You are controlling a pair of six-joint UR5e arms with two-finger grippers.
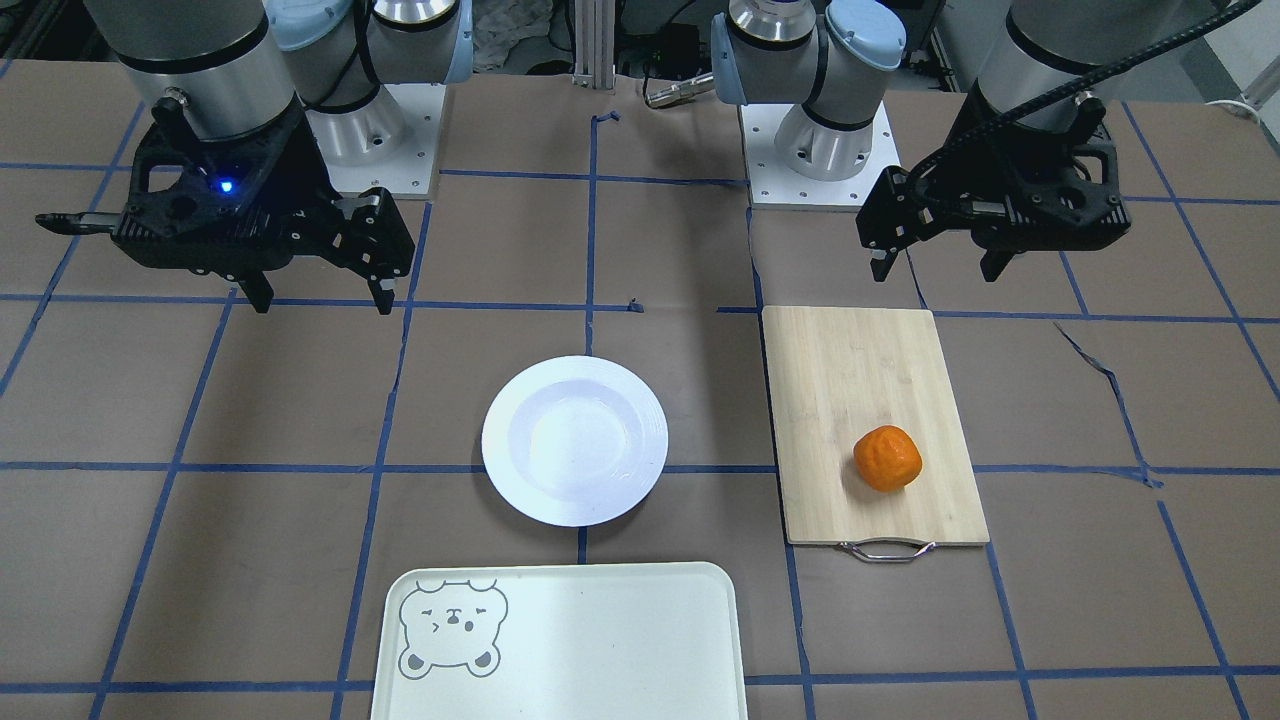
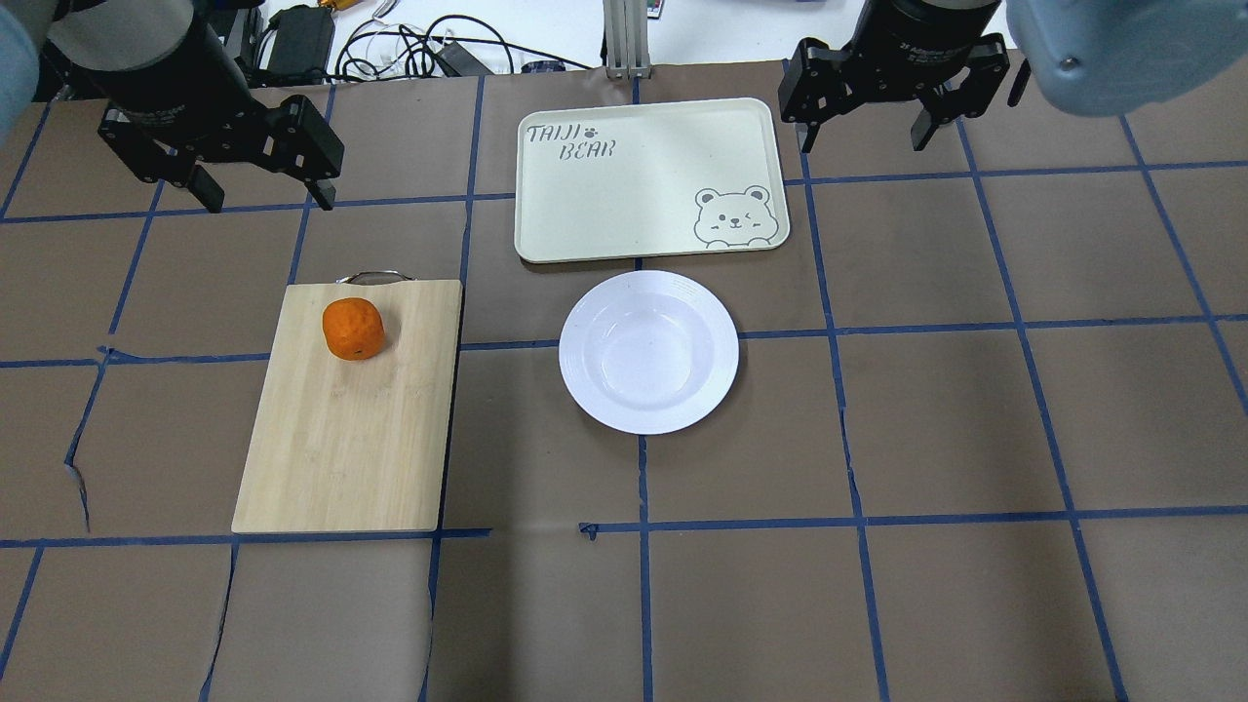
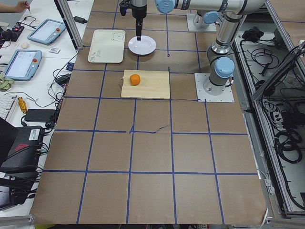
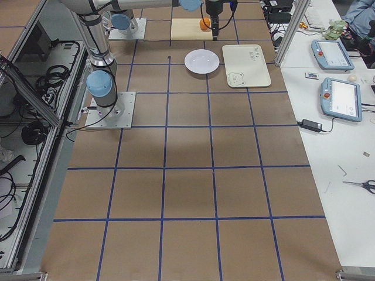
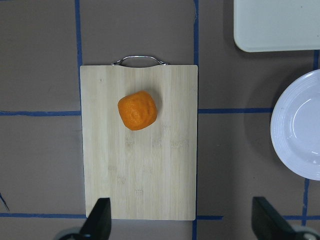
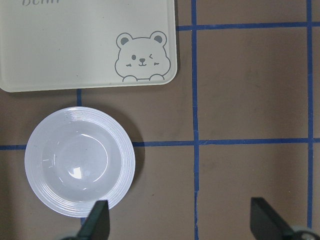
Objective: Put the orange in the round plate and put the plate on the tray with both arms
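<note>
The orange [image 1: 887, 458] lies on a wooden cutting board [image 1: 860, 390], near its handle end. The white round plate [image 1: 500, 440] sits empty at the table's middle, beside the board and the tray [image 1: 620, 640]. The pale tray with its bear face lies just beyond the plate and holds nothing. My left gripper [image 1: 935, 272] hangs open above the table, behind the board's far end. My right gripper [image 1: 322, 302] is open too, held high off to the plate's other side. In the left wrist view the orange [image 5: 137, 110] lies well ahead of the open fingers [image 5: 100, 222].
Brown paper with blue tape lines covers the table [image 2: 936, 439]. The cutting board has a metal handle [image 1: 886, 550] facing the tray side. Cables and tablets lie on side benches [image 3: 28, 52] off the table.
</note>
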